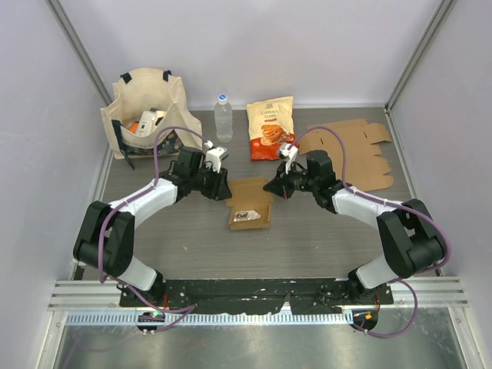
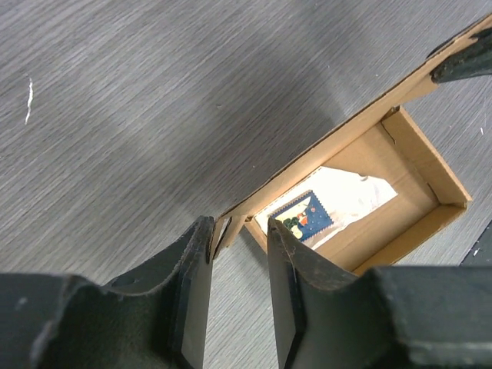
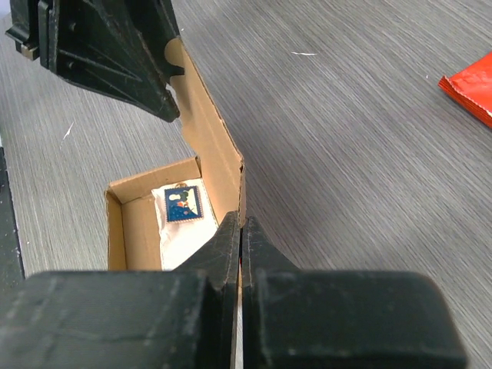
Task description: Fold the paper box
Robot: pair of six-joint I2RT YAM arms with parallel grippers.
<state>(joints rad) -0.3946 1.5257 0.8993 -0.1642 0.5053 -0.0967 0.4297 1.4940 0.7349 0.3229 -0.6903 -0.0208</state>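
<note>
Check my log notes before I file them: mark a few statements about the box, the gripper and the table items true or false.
1. The right gripper pinches the raised flap. True.
2. The box is empty. False: a white packet with a blue picture lies inside.
3. The water bottle lies on its side. False: it stands upright.
4. A flat cardboard blank lies at the table's far right. True.

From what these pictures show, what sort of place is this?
Most likely a robot test cell in a laboratory: plain white walls with metal frame posts enclose the grey table, two arms are bolted to a base plate, and the paper box lies between them.
</note>
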